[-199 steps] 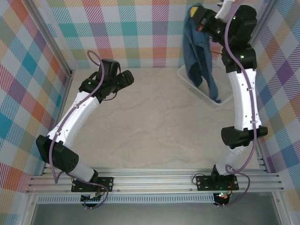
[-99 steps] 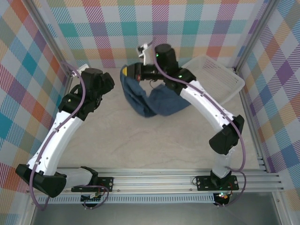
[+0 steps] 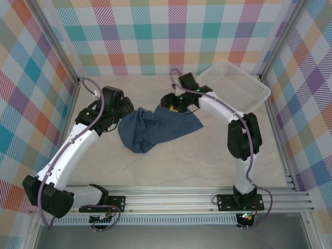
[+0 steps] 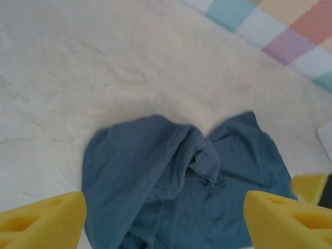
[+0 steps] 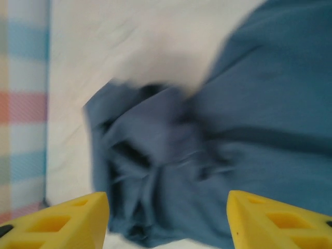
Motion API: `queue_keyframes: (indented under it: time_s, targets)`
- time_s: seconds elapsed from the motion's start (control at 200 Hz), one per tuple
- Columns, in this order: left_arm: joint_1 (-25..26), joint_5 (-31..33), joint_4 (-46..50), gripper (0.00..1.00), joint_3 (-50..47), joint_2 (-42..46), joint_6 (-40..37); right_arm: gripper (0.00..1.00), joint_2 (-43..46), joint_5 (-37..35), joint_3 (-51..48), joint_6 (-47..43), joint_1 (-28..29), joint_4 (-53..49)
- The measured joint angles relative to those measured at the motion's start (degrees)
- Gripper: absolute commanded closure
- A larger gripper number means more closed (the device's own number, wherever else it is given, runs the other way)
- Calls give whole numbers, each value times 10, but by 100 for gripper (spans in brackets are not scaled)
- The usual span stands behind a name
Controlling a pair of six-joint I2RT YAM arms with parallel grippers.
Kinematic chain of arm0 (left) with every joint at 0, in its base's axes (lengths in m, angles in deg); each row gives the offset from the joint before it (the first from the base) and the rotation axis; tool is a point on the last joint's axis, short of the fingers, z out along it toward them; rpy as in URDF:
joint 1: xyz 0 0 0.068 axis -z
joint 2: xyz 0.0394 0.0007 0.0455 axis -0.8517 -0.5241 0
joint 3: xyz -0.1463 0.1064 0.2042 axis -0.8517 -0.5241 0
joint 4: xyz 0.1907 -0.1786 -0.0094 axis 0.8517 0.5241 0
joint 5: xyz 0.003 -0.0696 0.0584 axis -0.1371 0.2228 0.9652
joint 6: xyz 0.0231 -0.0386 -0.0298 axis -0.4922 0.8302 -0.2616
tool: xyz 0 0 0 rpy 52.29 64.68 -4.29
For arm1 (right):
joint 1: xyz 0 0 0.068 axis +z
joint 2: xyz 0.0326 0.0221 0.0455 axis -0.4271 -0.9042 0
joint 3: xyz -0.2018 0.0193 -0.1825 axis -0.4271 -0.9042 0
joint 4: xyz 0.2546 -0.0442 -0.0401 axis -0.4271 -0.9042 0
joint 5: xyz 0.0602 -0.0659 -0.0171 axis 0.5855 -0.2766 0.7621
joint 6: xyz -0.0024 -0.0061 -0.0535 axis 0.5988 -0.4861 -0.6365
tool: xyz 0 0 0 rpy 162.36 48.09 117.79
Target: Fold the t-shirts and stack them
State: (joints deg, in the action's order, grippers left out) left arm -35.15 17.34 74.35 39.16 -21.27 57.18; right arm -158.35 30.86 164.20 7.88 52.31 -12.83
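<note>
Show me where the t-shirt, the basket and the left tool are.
t-shirt (image 3: 155, 127), top view, middle of the crumpled blue cloth.
basket (image 3: 244, 85), top view, bare mesh floor.
left tool (image 4: 163, 220), left wrist view, midway between its yellow fingertips, which stand apart.
</note>
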Motion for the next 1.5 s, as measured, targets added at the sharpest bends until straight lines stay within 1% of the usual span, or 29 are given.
queue_keyframes:
  time_s: [0.01, 0.035, 0.045, 0.085, 0.175, 0.24, 0.34, 0.44, 0.55, 0.625, 0.82, 0.9, 1.005, 1.11, 1.16, 1.2, 1.23, 1.275, 1.335, 1.37, 1.44, 1.505]
  targets:
    - [0, -7, -1, 28, -4, -3, 2, 43, 0, -6, 0, -1, -12, -3]
    - [0, -16, -3, 30, -7, -5, 1, 44, 0, -8, 0, -1, -15, -4]
    - [0, -21, -5, 30, -10, -8, 2, 45, 0, -16, 0, -4, -31, -8]
    - [0, -49, -14, 31, -22, -18, 2, 47, -1, -30, 0, -9, -56, -16]
    - [6, -104, -30, 31, -30, -65, -2, 53, -19, -62, 21, -16, -109, -44]
    - [14, -131, -38, 28, -26, -114, -9, 55, -47, -80, 49, -16, -131, -58]
    - [30, -155, -38, 26, -6, -187, -24, 58, -94, -100, 84, -15, -154, -73]
    - [45, -165, -26, 24, 52, -269, -47, 59, -140, -119, 122, -10, -175, -103]
    - [56, -165, -14, 24, 118, -340, -59, 60, -160, -130, 148, -4, -192, -122]
    - [61, -165, -10, 25, 148, -374, -59, 60, -161, -134, 159, 0, -205, -132]
    - [76, -170, 20, 27, 205, -442, -29, 54, -154, -124, 163, -16, -214, -130]
    - [79, -167, 39, 28, 224, -465, -11, 53, -117, -123, 109, -20, -200, -118]
    - [79, -155, 61, 32, 242, -484, 8, 52, -28, -119, -7, -20, -167, -99]
    - [79, -146, 63, 40, 259, -497, 23, 50, 47, -109, -100, -15, -134, -80]
    - [79, -142, 63, 45, 271, -505, 33, 49, 68, -102, -134, -12, -122, -69]
    - [79, -139, 63, 52, 282, -512, 37, 49, 76, -97, -157, -10, -118, -59]
    - [79, -138, 62, 58, 290, -516, 41, 48, 78, -93, -172, -8, -118, -54]
    - [79, -135, 61, 70, 299, -523, 41, 47, 76, -91, -191, -5, -120, -47]
    - [79, -128, 61, 90, 307, -529, 45, 46, 68, -90, -206, 2, -121, -48]
    - [79, -123, 61, 100, 309, -532, 45, 46, 61, -90, -210, 5, -123, -49]
    - [79, -111, 63, 100, 309, -532, 42, 46, 50, -89, -211, 11, -124, -47]
    - [79, -100, 62, 100, 309, -531, 40, 49, 41, -87, -212, 18, -124, -41]
